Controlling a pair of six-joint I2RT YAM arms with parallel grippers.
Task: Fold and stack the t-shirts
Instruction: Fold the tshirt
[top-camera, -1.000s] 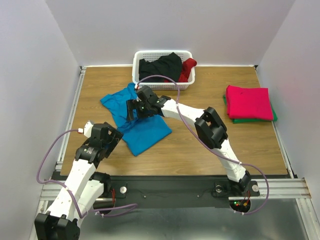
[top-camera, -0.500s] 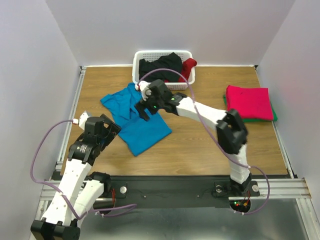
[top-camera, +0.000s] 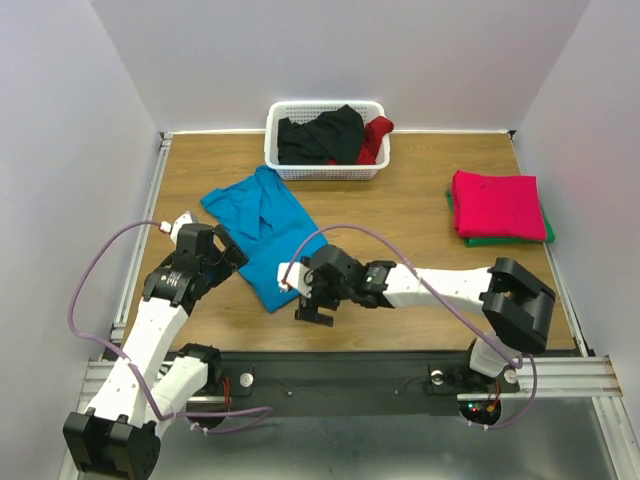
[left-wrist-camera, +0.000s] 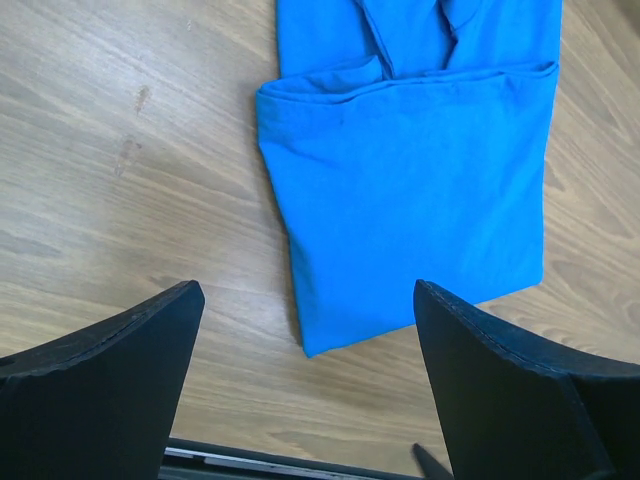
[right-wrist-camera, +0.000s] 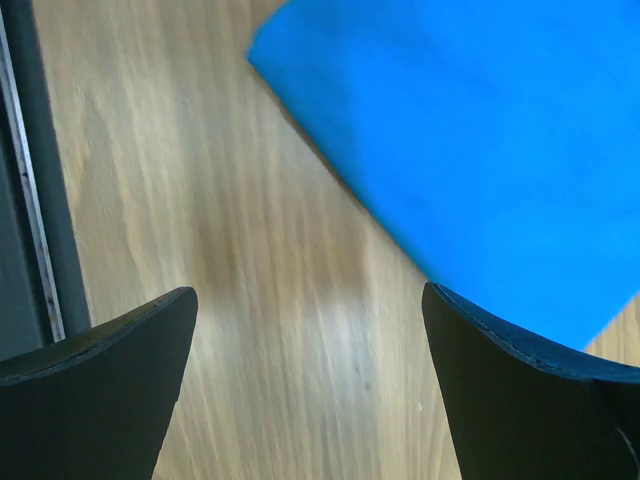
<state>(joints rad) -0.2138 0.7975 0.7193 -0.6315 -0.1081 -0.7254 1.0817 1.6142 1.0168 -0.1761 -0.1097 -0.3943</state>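
A bright turquoise-blue t-shirt (top-camera: 268, 225) lies partly folded on the table's left half, its near end a flat rectangle (left-wrist-camera: 410, 170). My left gripper (top-camera: 230, 258) hovers open just left of that near end, with the shirt's corner between its fingers (left-wrist-camera: 100, 380) in the left wrist view. My right gripper (top-camera: 313, 310) stands open over bare wood beside the shirt's near right corner (right-wrist-camera: 480, 130). A folded magenta-red t-shirt (top-camera: 497, 203) rests on a green one (top-camera: 505, 240) at the right. A black t-shirt (top-camera: 320, 135) and a dark red one (top-camera: 376, 136) lie in the basket.
The white lattice basket (top-camera: 325, 172) stands at the back centre of the wooden table (top-camera: 400, 220). A metal rail (top-camera: 350, 375) runs along the near edge, seen close by in the right wrist view (right-wrist-camera: 30, 200). Grey walls enclose the sides.
My right arm has pulled back from over the shirt near the basket to the shirt's near right corner. My left arm has shifted a little toward the shirt. Both grippers stayed open.
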